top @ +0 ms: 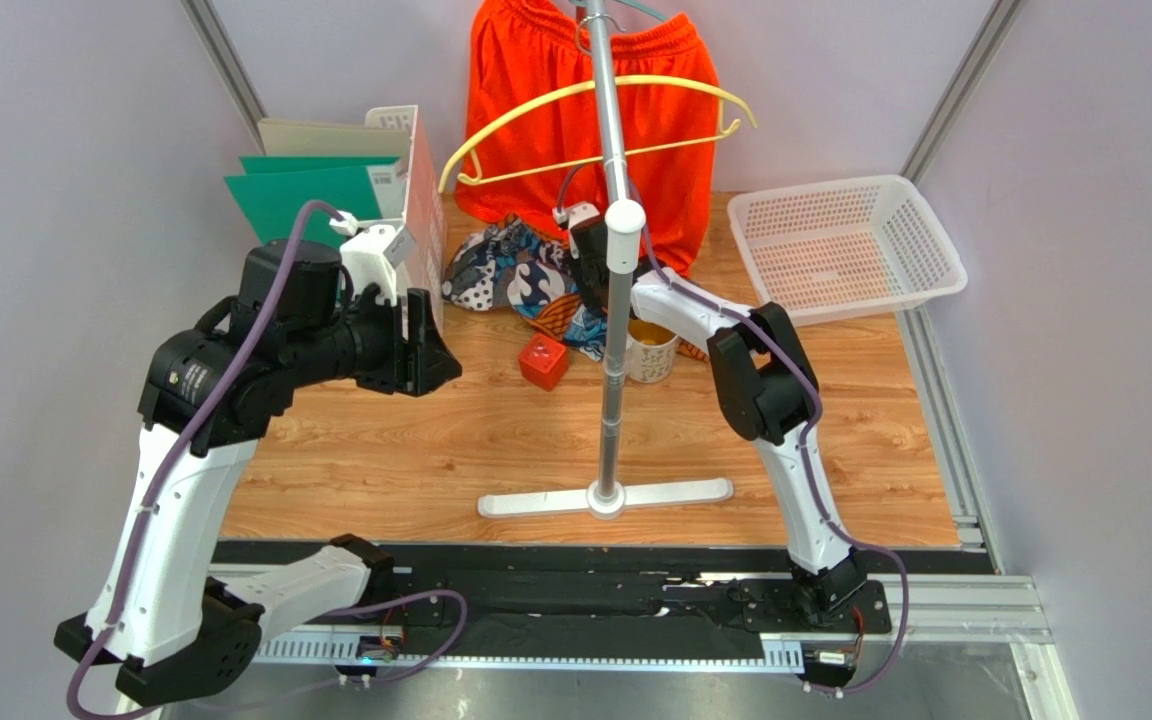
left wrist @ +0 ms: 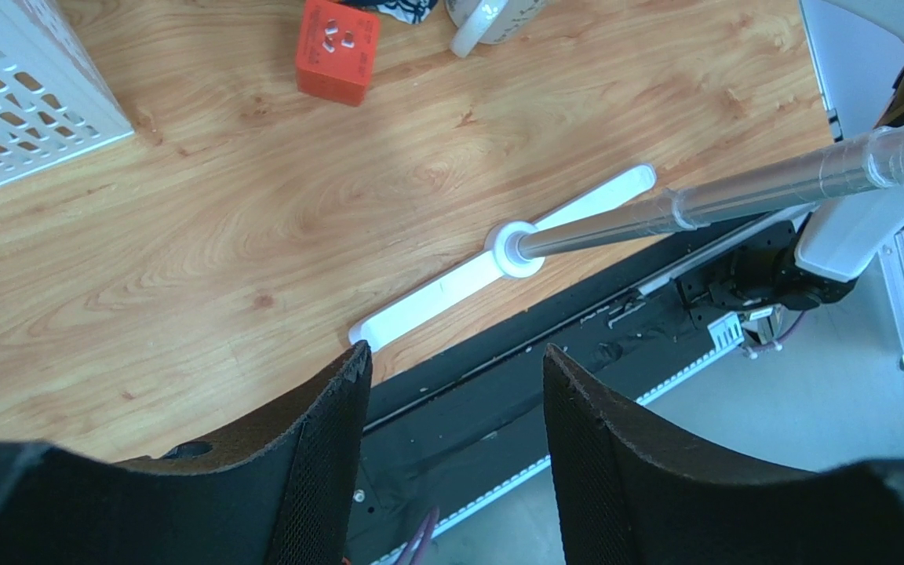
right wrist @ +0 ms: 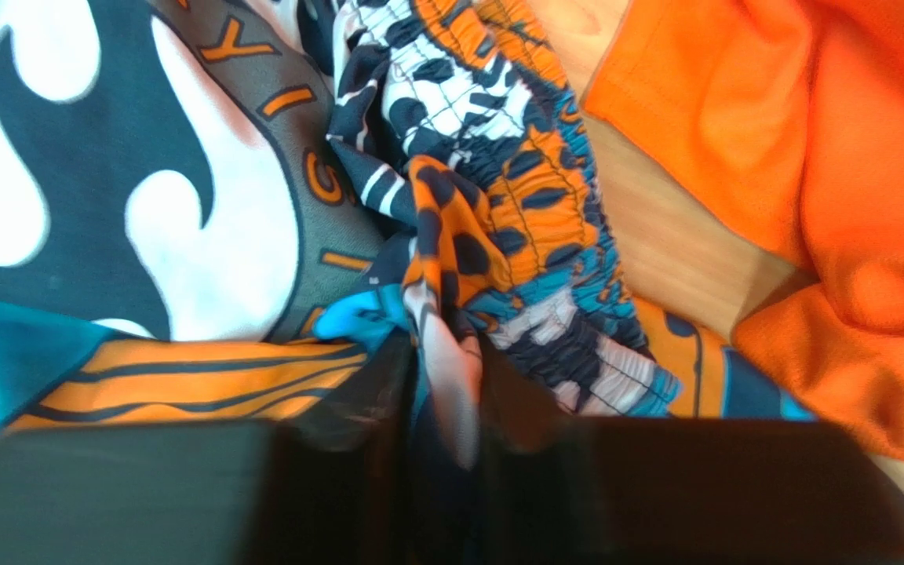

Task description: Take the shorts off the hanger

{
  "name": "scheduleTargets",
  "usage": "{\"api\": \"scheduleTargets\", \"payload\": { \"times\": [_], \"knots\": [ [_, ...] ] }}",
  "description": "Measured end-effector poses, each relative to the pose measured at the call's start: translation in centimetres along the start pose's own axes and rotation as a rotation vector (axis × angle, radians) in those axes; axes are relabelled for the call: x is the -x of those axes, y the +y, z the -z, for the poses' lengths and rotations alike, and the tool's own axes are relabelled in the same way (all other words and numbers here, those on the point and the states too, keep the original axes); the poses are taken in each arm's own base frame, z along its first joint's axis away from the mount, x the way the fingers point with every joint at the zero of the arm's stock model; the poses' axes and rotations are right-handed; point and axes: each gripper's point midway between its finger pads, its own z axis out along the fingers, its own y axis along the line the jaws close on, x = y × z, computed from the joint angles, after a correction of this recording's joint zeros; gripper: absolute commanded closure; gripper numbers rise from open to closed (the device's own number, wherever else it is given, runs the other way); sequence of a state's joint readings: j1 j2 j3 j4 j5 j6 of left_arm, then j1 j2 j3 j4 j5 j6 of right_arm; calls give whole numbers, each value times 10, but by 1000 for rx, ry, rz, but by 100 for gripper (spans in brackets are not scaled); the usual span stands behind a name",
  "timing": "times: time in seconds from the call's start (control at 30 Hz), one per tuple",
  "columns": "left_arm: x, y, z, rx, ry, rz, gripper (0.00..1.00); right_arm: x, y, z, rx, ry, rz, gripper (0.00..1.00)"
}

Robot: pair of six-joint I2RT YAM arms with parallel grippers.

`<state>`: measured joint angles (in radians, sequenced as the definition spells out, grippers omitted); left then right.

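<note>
Right gripper (right wrist: 445, 394) pinched on thin fold of printed shorts (right wrist: 480, 224), heaped on table (top: 432, 450). Left gripper (left wrist: 457, 389) agape, empty. Orange shorts (top: 537, 105) hanging behind pole (top: 615, 165). Risks: fold slipping out; arm bumping pole; dragged cloth tipping mug (top: 654, 354).

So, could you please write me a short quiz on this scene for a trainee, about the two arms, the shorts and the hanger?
1. True or false: the left arm's fingers are shut on the small red cube.
2. What is pinched between the right arm's fingers? A) the plain orange cloth shorts B) the blue, white, black and orange printed cloth shorts C) nothing
3. What colour is the thin curved hanger at the tall metal pole?
Key: 1 false, they stand open and empty. 2 B. 3 yellow.
</note>
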<state>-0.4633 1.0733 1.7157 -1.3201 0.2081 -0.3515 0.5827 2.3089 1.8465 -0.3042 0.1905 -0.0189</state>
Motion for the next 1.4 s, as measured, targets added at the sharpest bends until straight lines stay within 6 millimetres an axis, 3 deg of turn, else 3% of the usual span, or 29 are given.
{"api": "scheduleTargets", "payload": {
  "times": [0.03, 0.07, 0.33, 0.5, 0.73, 1.2, 1.4],
  "knots": [
    [0, 0, 1, 3, -5, 1, 40, 3, 0, 1, -1, -2, -8, 98],
    [0, 1, 2, 5, -9, 1, 40, 6, 0, 2, -2, -3, -13, 100],
    [0, 1, 6, 10, -24, 2, 40, 13, -5, 11, -28, -18, -61, 100],
    [0, 3, 9, 18, -36, 0, 40, 11, -12, 39, -47, -49, -116, 100],
    [1, 4, 12, 26, -47, -3, 40, 29, -25, 78, -79, -177, -205, 100],
    [-3, 5, 19, 27, -68, -8, 40, 50, -31, 78, -59, -256, -362, 100],
    [-3, 5, 19, 27, -67, -8, 39, 55, -45, 68, -16, -254, -495, 100]
  ]
}}
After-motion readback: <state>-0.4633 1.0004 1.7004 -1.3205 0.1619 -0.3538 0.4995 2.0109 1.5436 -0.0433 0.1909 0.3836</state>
